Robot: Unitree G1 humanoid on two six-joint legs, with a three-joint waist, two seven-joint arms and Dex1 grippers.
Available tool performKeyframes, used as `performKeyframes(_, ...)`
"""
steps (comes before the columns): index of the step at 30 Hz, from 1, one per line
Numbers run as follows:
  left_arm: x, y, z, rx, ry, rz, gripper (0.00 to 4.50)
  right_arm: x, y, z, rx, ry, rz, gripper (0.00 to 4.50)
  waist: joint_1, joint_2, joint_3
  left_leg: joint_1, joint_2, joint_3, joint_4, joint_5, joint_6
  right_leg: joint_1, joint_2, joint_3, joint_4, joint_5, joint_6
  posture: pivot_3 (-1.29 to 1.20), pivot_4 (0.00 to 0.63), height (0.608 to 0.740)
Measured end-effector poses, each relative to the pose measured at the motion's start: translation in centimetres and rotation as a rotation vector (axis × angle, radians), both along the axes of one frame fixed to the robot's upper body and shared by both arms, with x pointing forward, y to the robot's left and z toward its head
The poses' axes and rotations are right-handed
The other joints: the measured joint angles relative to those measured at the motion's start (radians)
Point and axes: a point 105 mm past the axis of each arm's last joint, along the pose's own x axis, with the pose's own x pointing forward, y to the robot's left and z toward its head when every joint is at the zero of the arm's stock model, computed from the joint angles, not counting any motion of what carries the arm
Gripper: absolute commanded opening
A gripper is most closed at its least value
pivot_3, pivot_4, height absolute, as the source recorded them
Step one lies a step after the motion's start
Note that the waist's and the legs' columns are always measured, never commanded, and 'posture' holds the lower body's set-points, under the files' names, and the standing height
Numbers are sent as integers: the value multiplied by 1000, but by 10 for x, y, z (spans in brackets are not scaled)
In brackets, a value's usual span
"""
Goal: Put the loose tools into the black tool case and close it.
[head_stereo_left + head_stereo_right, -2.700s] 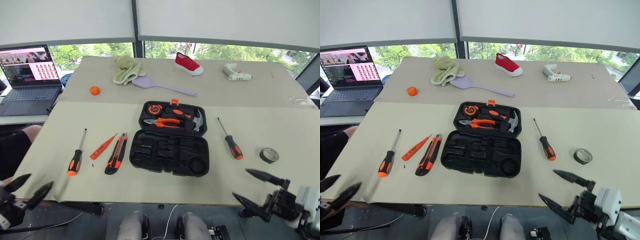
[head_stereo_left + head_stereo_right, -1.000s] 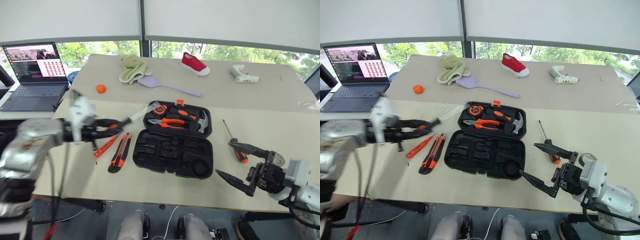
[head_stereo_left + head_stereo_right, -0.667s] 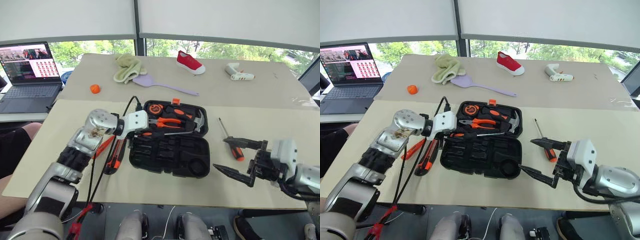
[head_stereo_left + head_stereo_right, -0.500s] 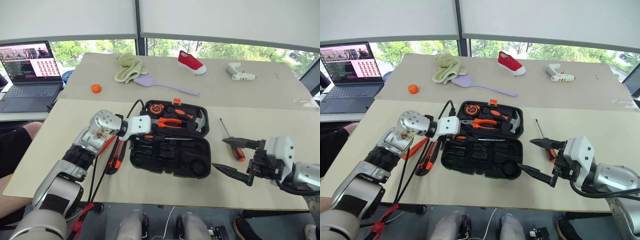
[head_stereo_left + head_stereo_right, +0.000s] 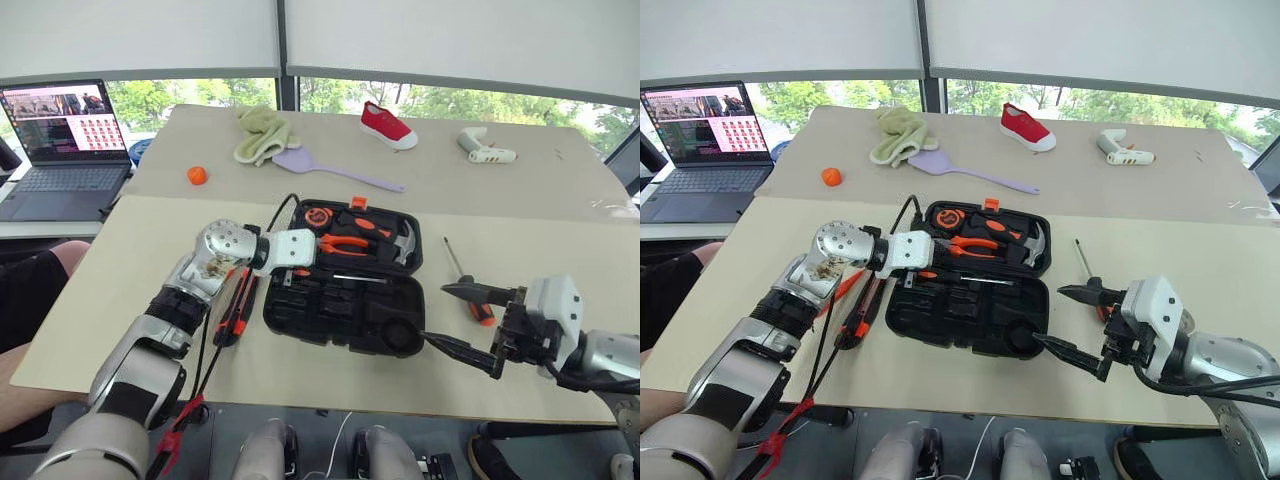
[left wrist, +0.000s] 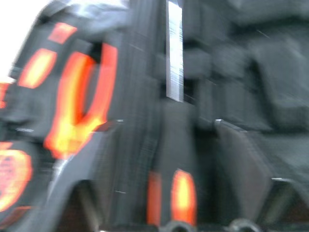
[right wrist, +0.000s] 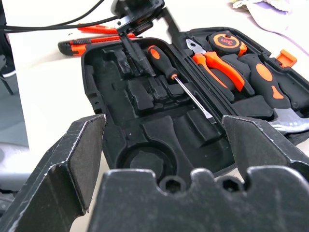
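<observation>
The black tool case (image 5: 345, 285) lies open near the middle of the desk (image 5: 120, 290), lid half far, tray half near. This orientation exposes the moulded slots to both arms.

The left hand (image 7: 137, 46) reaches in from the left over the far-left corner of the tray half. Its fingers stand apart, on either side of the handle of one orange-and-black screwdriver (image 7: 169, 72). The screwdriver lies in the tray close to the hinge line, handle left, shaft pointing right. Judgement: the hand is releasing the tool into its slot; whether the tool is fully seated cannot be told.

The right hand (image 5: 1075, 322) hovers at the near-right edge of the case, fingers wide apart and holding nothing. It points left toward the case. Judgement: it waits in position for the tools on its own side.

Remaining loose tools:
- Second screwdriver (image 5: 474, 300): on the desk just right of the case, partly behind the right hand.
- Utility knife (image 5: 232, 312): just left of the case, under the left arm.
- Tester screwdriver (image 5: 847, 285): beside the knife, largely hidden.

The case is black moulded plastic with rounded corners and an orange latch (image 5: 357, 203) on the far edge. The lid half holds orange-handled pliers (image 5: 342, 243) and a hammer (image 5: 400, 243). The tray has a round recess at its near right.
</observation>
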Motion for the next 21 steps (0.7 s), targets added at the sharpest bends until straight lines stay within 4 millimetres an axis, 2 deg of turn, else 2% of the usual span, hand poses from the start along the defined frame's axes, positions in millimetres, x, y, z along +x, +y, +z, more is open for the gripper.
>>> performKeyframes(1,-1,-2,8,-45,3,-1,3486,-2,1,0,11,4,7,4500,-1,0,0,0,0,0,0,0,-1,0,0,0,0,0,0,0,150,740)
performKeyframes(4,-8,-5,20,-120,-1,-17,2670,-8,3,0,47,21,20,4500,-3,0,0,0,0,0,0,1,-2,0,0,0,0,0,0,0,150,740)
performKeyframes(9,-6,3,0,-149,91,63,671,-9,3,-1,72,24,11,4500,-4,0,0,0,0,-1,1,1,-2,0,0,0,1,0,0,0,150,740)
performKeyframes(11,-4,5,-7,-151,102,97,103,-9,2,-1,83,19,3,4500,-4,0,0,0,0,-1,1,1,-2,0,0,0,1,0,0,0,150,740)
performKeyframes(16,-9,4,-26,-145,166,113,103,-8,0,0,91,9,-10,4500,-2,0,0,0,-1,-2,2,1,-2,1,0,0,1,0,0,0,150,740)
performKeyframes(21,-11,-5,-30,-156,180,99,103,-8,-5,-5,108,24,-35,4500,8,0,0,0,0,-3,7,0,0,3,0,-1,2,0,1,0,150,740)
